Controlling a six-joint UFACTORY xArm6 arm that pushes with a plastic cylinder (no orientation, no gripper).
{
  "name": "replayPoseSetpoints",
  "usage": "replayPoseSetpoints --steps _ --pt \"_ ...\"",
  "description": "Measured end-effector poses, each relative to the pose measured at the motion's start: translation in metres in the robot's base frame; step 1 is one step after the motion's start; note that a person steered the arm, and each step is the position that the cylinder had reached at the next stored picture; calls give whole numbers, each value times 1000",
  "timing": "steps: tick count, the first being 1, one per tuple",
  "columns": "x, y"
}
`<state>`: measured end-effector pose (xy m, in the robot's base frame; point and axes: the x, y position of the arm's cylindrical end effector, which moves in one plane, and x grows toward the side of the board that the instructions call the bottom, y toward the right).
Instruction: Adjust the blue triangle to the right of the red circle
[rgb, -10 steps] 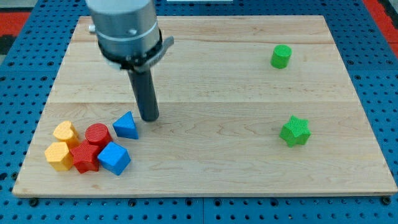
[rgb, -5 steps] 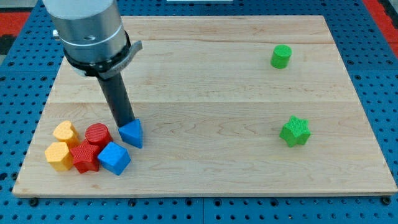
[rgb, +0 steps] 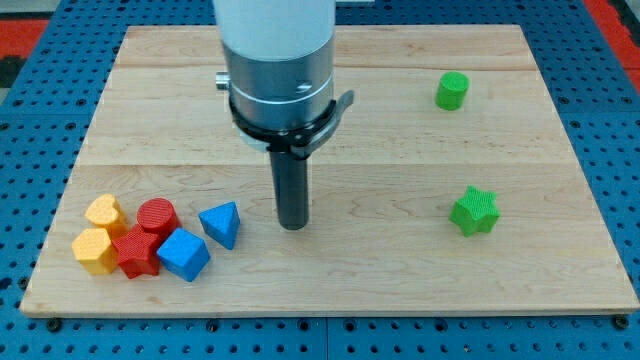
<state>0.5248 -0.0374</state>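
Here my tip stands clear, right of the blue triangle, itself right of the red circle.

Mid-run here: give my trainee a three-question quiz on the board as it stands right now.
1. True or false: my tip touches the blue triangle.
2. Which block sits nearest the blue triangle: A) green star B) blue cube C) green cylinder?
3. Fill in: the blue triangle lies to the view's ____ of the red circle.

Key: 1 false, a gap shows, with the tip to the view's right of the triangle; 2 B; 3 right.
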Motion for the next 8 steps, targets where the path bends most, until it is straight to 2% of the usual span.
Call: replayPoseSetpoints --steps 8 --pt "2 -73"
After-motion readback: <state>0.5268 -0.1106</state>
